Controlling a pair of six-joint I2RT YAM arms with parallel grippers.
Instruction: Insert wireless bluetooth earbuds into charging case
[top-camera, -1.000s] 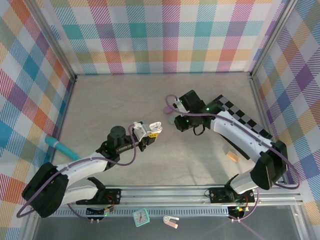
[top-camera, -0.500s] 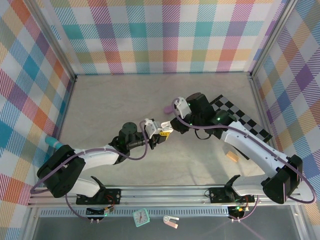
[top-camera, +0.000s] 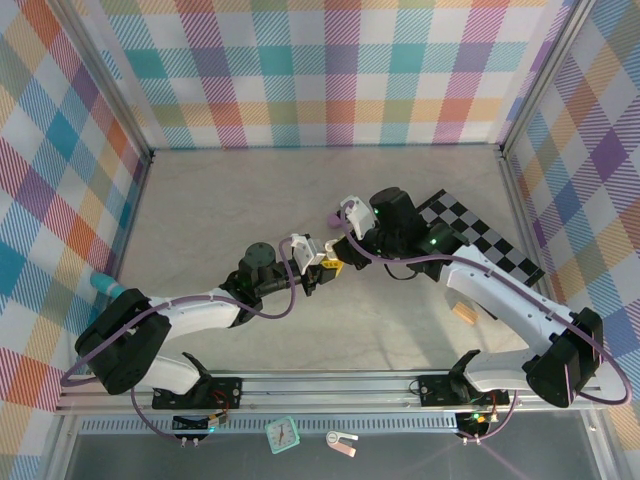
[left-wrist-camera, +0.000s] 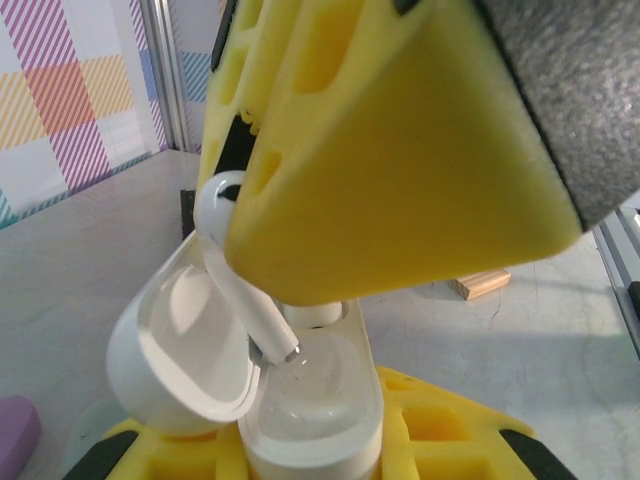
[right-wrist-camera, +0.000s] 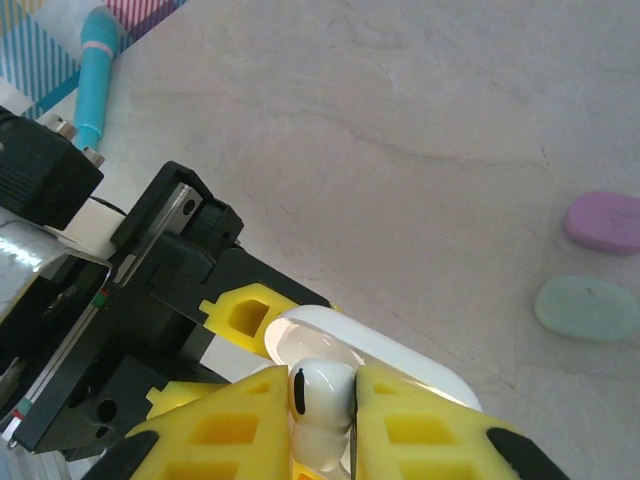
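A white charging case (left-wrist-camera: 312, 400) stands upright in my left gripper (left-wrist-camera: 310, 455), which is shut on its base, lid (left-wrist-camera: 175, 345) swung open to the left. My right gripper (right-wrist-camera: 322, 400) is shut on a white earbud (right-wrist-camera: 321, 387). In the left wrist view the earbud (left-wrist-camera: 240, 300) hangs tilted from the right gripper's yellow fingers (left-wrist-camera: 400, 170), its stem tip touching the case rim by the lid hinge. One white bud top shows seated in a socket behind it. From above, both grippers meet at mid-table, left (top-camera: 322, 264) and right (top-camera: 346, 242).
A purple pebble-shaped case (right-wrist-camera: 605, 222) and a mint one (right-wrist-camera: 585, 308) lie on the table beyond the grippers. A teal pen (top-camera: 118, 290) lies at the left wall, a wooden block (top-camera: 462, 313) at the right, and a checkered board (top-camera: 470, 230) at the back right.
The left gripper carried the case right toward mid-table, and the right gripper came up and left with the earbud to meet it. Over the last half second they closed in slightly.
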